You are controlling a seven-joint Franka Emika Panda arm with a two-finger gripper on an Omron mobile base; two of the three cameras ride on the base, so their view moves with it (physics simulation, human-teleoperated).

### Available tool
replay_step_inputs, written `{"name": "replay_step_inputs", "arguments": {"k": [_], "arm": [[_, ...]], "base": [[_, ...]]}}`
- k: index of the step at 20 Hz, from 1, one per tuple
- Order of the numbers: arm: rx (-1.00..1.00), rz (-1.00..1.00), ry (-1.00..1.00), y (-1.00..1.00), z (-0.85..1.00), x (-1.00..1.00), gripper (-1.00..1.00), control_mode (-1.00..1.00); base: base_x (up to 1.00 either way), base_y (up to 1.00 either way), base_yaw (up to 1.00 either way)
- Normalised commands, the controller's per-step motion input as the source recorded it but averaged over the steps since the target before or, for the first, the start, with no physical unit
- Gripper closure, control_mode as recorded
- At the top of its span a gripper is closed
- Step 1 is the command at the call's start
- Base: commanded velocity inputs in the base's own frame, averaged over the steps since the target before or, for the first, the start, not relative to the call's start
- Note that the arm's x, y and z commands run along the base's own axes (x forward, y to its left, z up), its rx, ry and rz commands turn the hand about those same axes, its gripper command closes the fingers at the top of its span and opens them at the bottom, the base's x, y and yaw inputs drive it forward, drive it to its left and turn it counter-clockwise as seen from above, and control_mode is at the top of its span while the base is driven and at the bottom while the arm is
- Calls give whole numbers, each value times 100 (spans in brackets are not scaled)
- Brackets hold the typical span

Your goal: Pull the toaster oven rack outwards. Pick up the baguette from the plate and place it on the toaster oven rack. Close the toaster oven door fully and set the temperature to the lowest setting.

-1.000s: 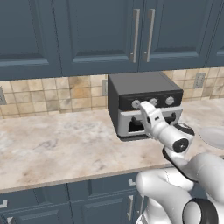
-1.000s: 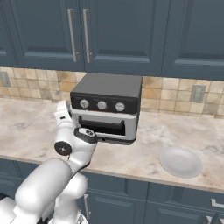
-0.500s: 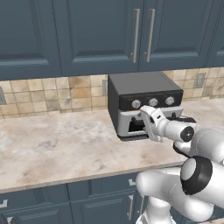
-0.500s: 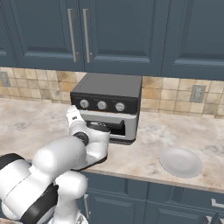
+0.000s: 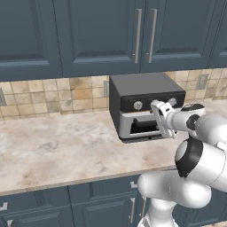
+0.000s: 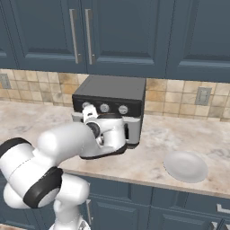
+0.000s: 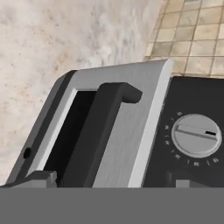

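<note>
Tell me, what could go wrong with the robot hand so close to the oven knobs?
The knobs sit close together, so the open gripper could turn the wrong one. It might also bump the door handle beside them and tug the closed toaster oven door open.

Beige marbled surface (image 5: 57,146), tan tiled backsplash (image 5: 53,95), dark blue upper cabinets (image 5: 88,35) with silver handles (image 5: 138,35), blue drawers (image 6: 188,202) below, wall outlet (image 6: 203,95)

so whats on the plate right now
Nothing shows on the plate; its pale top is bare in the right base view. No baguette lies on it. The toaster oven stands apart, further back on the counter.
</note>
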Motion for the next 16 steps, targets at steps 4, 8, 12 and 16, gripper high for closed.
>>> {"name": "replay_step_inputs", "arguments": {"k": [4,8,12,16], "arm": [[1,0,0,-21,18,0,-100,-100],[0,0,0,-17,19,0,-100,-100],[0,0,0,-30,19,3,-100,-100],[0,1,1,-40,17,14,-100,-100]], "base": [[0,0,0],[0,0,0],[0,0,0],[0,0,0]]}}
